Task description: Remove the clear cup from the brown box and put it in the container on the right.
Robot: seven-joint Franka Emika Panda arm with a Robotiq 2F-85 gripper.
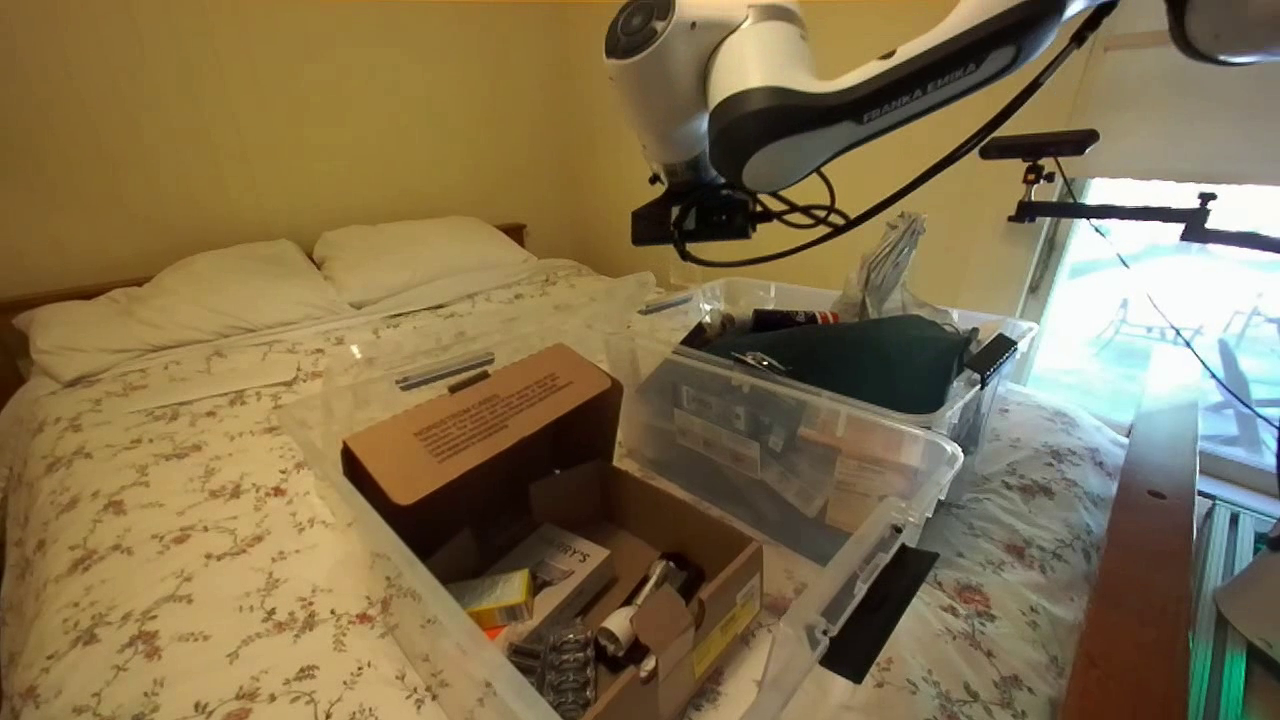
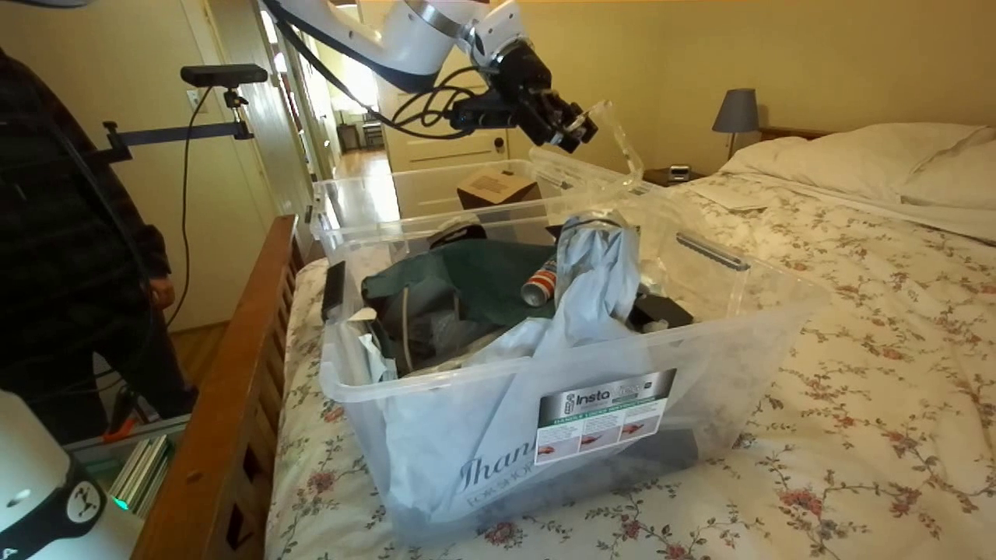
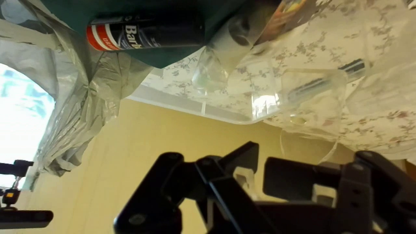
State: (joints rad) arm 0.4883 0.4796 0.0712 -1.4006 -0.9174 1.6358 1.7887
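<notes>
Nearest to the camera in an exterior view, a clear tub (image 1: pixel 945 452) is standing on the bed (image 1: pixel 220 500), and inside it the brown box (image 1: pixel 490 420) is sitting with its printed flap lifted. Just beyond the far edge of this tub, the container (image 2: pixel 724 365) is standing, and it is already holding a green cloth (image 1: pixel 850 365), a can (image 3: pixel 146 34) and a grey bag (image 2: pixel 595 264). The first half of the task is looking done: the clear cup (image 3: pixel 312 107) is hanging in the air outside the brown box, from the gripper (image 3: pixel 261 162). The two fingers (image 3: pixel 292 178) are standing almost together, with only a narrow gap, and they seem to be pinching the cup by its thin edge, although the exact place of contact is hiding behind the black parts. In both exterior views the gripper is hanging higher than the rims of the tub and the container. In the wrist view the cup is showing against the bed, just beside the corner of the container towards the wall (image 3: pixel 130 146), so I am not feeling sure if it is over the inside or outside the edge. Remaining, in my judgement, is bringing it inside that corner, lowering it and releasing it.
</notes>
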